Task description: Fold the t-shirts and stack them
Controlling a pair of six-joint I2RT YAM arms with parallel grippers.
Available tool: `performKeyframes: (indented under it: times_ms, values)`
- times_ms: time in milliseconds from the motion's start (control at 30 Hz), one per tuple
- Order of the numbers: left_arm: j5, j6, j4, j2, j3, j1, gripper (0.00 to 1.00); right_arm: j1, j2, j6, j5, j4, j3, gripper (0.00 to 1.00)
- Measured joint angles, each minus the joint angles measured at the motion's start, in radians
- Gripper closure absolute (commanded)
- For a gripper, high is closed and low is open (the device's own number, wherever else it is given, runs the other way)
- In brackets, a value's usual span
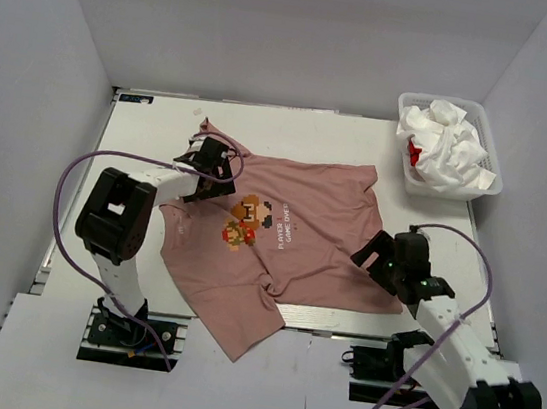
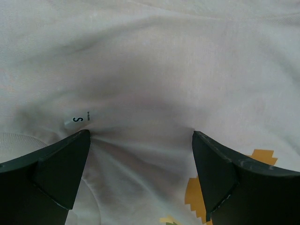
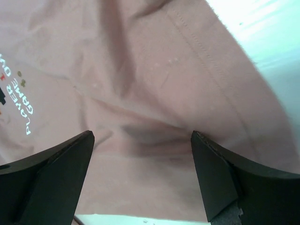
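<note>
The left arm rises from its base, elbow bent, forearm reaching right. The left gripper [image 1: 215, 172] [image 2: 140, 136] is tipped down at the collar of the pink shirt [image 1: 322, 221], its fingers spread wide. Cloth puckers between them, and the size label [image 2: 77, 118] lies just beside the left finger.

The shirt lies spread on the table [image 1: 142, 127] with its print [image 1: 244, 223] up.

The right arm stretches up and left. The right gripper [image 1: 368, 252] [image 3: 143, 136] is also spread wide, above the shirt's right hem.

White shirts [image 1: 452, 147] fill the basket [image 1: 494, 178] at the far right.
</note>
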Motion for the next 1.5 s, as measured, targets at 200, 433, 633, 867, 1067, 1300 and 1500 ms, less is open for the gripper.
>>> performKeyframes:
  times_ms: [200, 433, 633, 867, 1067, 1300, 1500]
  values:
    - [0.087, 0.072, -0.003, -0.035, 0.01, -0.014, 0.0, 0.006, -0.081, -0.059, 0.077, -0.124, 0.124, 0.1]
    - [0.142, 0.095, 0.032, -0.134, -0.06, -0.018, 0.0, 0.019, 0.322, -0.154, 0.095, -0.012, 0.406, 0.1]
    - [0.081, 0.108, 0.016, -0.052, 0.002, 0.02, 0.0, 0.025, 0.766, -0.245, 0.123, 0.01, 0.793, 0.1]
    - [0.053, 0.126, 0.003, 0.107, 0.171, 0.098, 0.0, 0.024, 1.125, -0.326, 0.144, -0.044, 1.19, 0.1]
    - [0.053, 0.149, 0.003, 0.198, 0.254, 0.167, 0.0, 0.024, 1.296, -0.345, 0.117, -0.094, 1.331, 0.1]
    - [0.069, 0.168, 0.037, 0.223, 0.28, 0.198, 0.0, 0.025, 1.446, -0.33, 0.049, -0.068, 1.559, 0.1]
    - [0.083, 0.182, 0.055, 0.243, 0.303, 0.211, 0.0, 0.024, 1.537, -0.294, -0.034, 0.135, 1.628, 0.1]
